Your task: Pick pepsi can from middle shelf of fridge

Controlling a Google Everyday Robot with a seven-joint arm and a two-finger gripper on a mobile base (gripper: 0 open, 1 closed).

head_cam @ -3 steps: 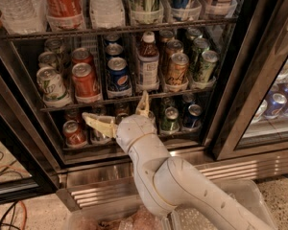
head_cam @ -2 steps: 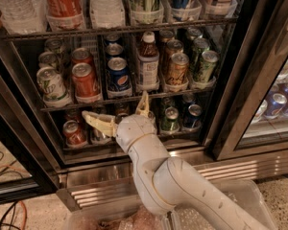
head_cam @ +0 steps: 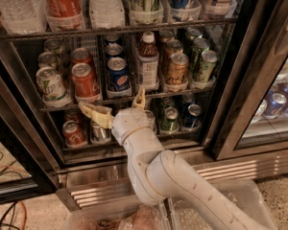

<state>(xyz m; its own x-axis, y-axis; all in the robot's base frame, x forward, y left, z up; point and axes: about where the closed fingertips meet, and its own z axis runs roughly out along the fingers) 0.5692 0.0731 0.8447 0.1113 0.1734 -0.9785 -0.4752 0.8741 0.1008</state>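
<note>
The fridge (head_cam: pixel 259 80) stands open, with black door frames and dark wire racks. On the middle shelf (head_cam: pixel 125 98) the pepsi can (head_cam: pixel 118 76) stands upright in the front row, blue with a silver top, between a red cola can (head_cam: pixel 84 80) and a small bottle (head_cam: pixel 147 63). More blue cans stand behind it. My gripper (head_cam: pixel 116 108) is open, just below the front edge of the middle shelf and under the pepsi can. One yellowish finger (head_cam: pixel 93 114) points left, the other (head_cam: pixel 139 99) points up. It holds nothing.
A white-green can (head_cam: pixel 50 83) stands at the shelf's left, a brown-orange can (head_cam: pixel 176 70) and green cans (head_cam: pixel 204 66) at the right. Tall bottles fill the rack above (head_cam: pixel 110 28). Cans stand on the lowest rack (head_cam: pixel 171 120). The ribbed steel base (head_cam: pixel 240 169) lies below. A clear bin (head_cam: pixel 249 200) sits under my arm.
</note>
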